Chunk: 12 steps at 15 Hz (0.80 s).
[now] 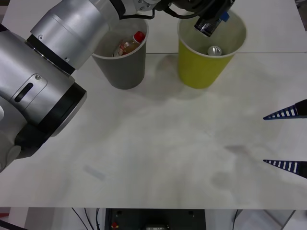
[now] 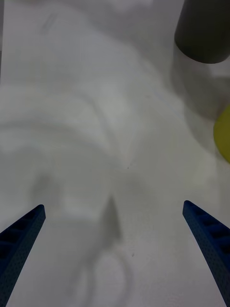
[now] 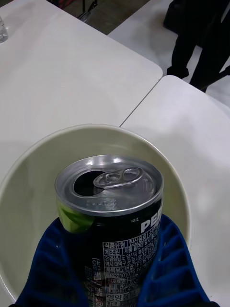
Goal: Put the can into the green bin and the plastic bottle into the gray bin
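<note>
The left gripper clamps the can between its blue fingers, holding it over the mouth of the green bin. In the front view this happens at the top of the frame, where a second can lies inside the green bin. Left of it, the plastic bottle rests in the gray bin. The right gripper hangs open at the right edge, over bare tabletop well apart from both bins.
</note>
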Each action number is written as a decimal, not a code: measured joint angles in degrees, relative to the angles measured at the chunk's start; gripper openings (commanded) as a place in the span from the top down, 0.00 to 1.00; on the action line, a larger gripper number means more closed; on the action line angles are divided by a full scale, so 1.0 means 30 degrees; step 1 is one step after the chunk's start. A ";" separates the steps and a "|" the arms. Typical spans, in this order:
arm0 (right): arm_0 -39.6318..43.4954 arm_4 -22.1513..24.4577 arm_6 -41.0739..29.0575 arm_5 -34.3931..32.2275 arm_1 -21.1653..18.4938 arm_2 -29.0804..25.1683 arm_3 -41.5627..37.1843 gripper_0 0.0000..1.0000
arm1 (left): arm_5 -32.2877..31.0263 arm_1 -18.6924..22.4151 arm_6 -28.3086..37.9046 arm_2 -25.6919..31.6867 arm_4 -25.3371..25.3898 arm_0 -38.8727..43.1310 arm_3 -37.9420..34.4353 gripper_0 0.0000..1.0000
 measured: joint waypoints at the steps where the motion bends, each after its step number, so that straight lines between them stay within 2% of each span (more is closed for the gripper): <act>1: 0.0000 0.0000 0.0000 0.0000 0.0000 0.0000 0.0000 0.00 | -0.0001 0.0000 -0.0008 0.0000 -0.0025 0.0003 0.0034 0.00; 4: 0.0000 0.0000 0.0000 0.0000 0.0000 0.0000 0.0000 0.00 | -0.0063 0.0119 -0.0211 0.0008 0.0058 0.0006 0.0141 0.00; 6: 0.0000 0.0000 0.0000 0.0000 0.0000 0.0000 0.0000 0.00 | -0.0625 0.0665 -0.0787 0.0025 0.0595 0.0023 -0.0092 0.00; 8: 0.0000 0.0000 0.0000 0.0000 0.0000 0.0000 0.0000 0.00 | -0.1283 0.1731 -0.1357 0.0011 0.1994 0.0065 -0.0644 0.00; 10: 0.0000 0.0000 0.0000 0.0000 0.0000 0.0000 0.0000 0.00 | -0.2827 0.3180 -0.2233 0.0170 0.3580 0.0215 -0.1619 0.00; 12: 0.0000 0.0000 0.0000 0.0000 0.0000 0.0000 -0.0001 0.00 | -0.4322 0.4657 -0.3037 0.1405 0.4966 0.1420 -0.3527 0.00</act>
